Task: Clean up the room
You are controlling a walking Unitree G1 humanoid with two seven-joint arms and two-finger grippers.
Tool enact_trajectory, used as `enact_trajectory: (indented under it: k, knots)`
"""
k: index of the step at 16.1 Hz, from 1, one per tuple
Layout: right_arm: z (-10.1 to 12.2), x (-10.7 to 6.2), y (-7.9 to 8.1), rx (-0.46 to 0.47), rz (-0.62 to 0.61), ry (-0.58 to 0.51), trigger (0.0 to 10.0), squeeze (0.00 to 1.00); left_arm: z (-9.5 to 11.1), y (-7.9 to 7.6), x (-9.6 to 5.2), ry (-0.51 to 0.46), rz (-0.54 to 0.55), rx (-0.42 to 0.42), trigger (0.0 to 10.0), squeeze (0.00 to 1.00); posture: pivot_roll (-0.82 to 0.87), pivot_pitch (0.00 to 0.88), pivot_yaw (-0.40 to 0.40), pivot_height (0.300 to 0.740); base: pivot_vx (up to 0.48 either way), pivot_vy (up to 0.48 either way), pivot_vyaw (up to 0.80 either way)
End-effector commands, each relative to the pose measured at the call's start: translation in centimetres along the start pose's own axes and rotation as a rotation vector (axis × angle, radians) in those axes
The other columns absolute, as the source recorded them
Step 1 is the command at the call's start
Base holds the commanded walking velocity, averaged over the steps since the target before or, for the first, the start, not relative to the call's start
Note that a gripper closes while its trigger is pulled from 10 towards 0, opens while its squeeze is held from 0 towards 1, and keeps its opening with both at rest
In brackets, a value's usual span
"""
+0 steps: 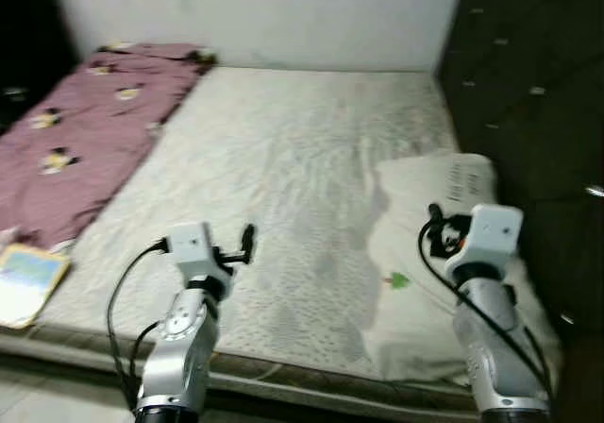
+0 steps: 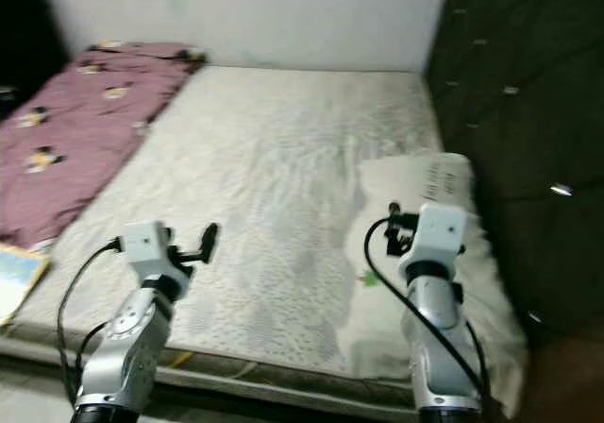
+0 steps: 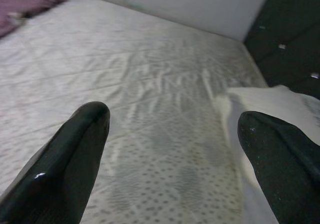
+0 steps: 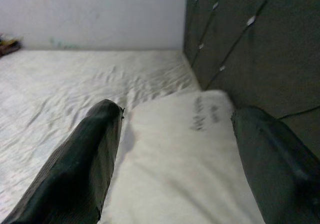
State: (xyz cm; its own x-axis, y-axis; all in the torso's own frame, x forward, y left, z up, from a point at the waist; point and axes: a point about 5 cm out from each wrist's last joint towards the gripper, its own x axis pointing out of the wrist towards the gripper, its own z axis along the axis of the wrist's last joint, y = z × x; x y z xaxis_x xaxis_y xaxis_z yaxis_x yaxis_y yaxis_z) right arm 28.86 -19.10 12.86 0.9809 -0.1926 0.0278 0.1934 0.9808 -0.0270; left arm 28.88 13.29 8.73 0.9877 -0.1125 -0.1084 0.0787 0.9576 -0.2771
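Observation:
A wide bed with a bare white mattress [image 1: 283, 149] lies before me. A white pillow [image 1: 411, 206] with dark lettering rests on its right side, next to the headboard. A maroon blanket [image 1: 85, 130] with small yellow figures covers the bed's left side. My left gripper [image 3: 172, 116] hovers open over the mattress's near edge, holding nothing. My right gripper [image 4: 177, 114] hangs open above the pillow's near end, also holding nothing.
A dark padded headboard [image 1: 528, 93] runs along the right side of the bed. A white wall [image 1: 264, 12] stands behind it. A flat picture book [image 1: 26, 281] lies at the bed's near left corner. A strip of floor [image 1: 57, 395] shows below the mattress edge.

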Motion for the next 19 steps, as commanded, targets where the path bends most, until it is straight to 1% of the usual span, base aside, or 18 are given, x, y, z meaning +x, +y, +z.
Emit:
enact_trajectory:
  k: [1,2,3,5,6,7,9,10,11,13,14,15,17,18,19]
  knots:
    - [0.1,0.0,0.0,-0.004,0.009,0.009,10.0,0.0,0.2,0.5,-0.1,-0.009,0.007,0.025,10.0,0.0,-0.07,0.05,0.049,0.74,0.0,0.0,-0.8]
    - [-0.1,-0.3,-0.1,0.007,0.012,0.026,10.0,0.0,-0.3,0.6,-0.2,-0.013,0.013,0.051,10.0,0.0,-0.07,0.048,0.052,0.74,0.0,0.0,-0.8]
    - [0.1,-0.2,0.0,0.004,0.015,0.021,10.0,0.0,0.0,0.3,-0.2,-0.023,0.004,0.046,10.0,0.0,-0.07,0.036,0.051,0.74,0.0,0.0,0.0]
    - [0.2,0.1,0.2,0.018,0.01,0.027,10.0,0.0,0.5,0.3,0.2,-0.035,0.018,0.055,10.0,0.0,-0.06,0.035,0.047,0.74,0.0,0.0,0.0]
    - [0.2,0.2,0.3,0.018,0.012,0.031,10.0,0.0,0.6,0.2,0.2,-0.039,0.01,0.053,10.0,0.0,-0.05,0.037,0.047,0.74,0.0,0.0,0.0]
    - [0.1,0.3,0.4,0.015,0.016,0.034,10.0,0.0,0.6,0.0,0.2,-0.037,-0.015,0.032,10.0,0.0,-0.05,0.037,0.047,0.74,0.0,0.0,0.0]
    - [-0.5,0.2,0.7,0.024,0.024,0.064,10.0,0.0,0.7,-0.4,0.2,-0.044,-0.045,0.056,10.0,0.0,-0.05,0.044,0.043,0.74,0.0,0.0,0.0]
    - [-0.8,0.0,0.6,0.039,0.019,0.08,10.0,0.0,0.5,-0.3,0.0,-0.04,-0.038,0.059,10.0,0.0,-0.04,0.051,0.038,0.74,0.0,0.0,0.0]
    - [-0.8,-0.1,0.6,0.037,0.02,0.08,10.0,0.0,0.4,-0.1,-0.1,-0.035,-0.03,0.057,10.0,0.0,-0.04,0.051,0.037,0.74,0.0,0.0,0.0]
    - [-0.9,-0.1,0.7,0.065,0.025,0.085,10.0,0.0,0.3,0.1,-0.2,-0.032,-0.018,0.061,10.0,0.0,-0.04,0.051,0.037,0.74,0.0,0.0,0.0]
    - [-1.1,-0.1,0.8,0.045,0.044,0.102,10.0,0.0,0.4,-0.1,-0.1,-0.041,-0.027,0.076,10.0,0.0,-0.04,0.05,0.034,0.74,0.0,0.0,0.0]
    - [-0.9,-0.1,0.8,0.013,0.044,0.088,10.0,0.0,0.5,-0.1,0.0,-0.045,-0.027,0.073,10.0,0.0,-0.04,0.05,0.034,0.74,0.0,0.0,0.0]
    - [-0.9,0.0,0.8,0.033,0.032,0.093,10.0,0.0,0.5,0.1,0.0,-0.044,-0.017,0.07,10.0,0.0,-0.04,0.046,0.032,0.74,0.0,0.0,0.0]
    - [-0.9,0.0,0.7,0.035,0.024,0.095,10.0,0.0,0.4,0.2,-0.1,-0.042,-0.014,0.068,10.0,0.0,-0.04,0.046,0.031,0.74,0.0,0.0,-0.8]
    - [-1.1,0.2,0.5,0.062,0.005,0.111,10.0,0.0,0.3,0.2,-0.1,-0.04,-0.011,0.069,10.0,0.0,-0.04,0.046,0.031,0.74,0.0,0.0,-0.8]
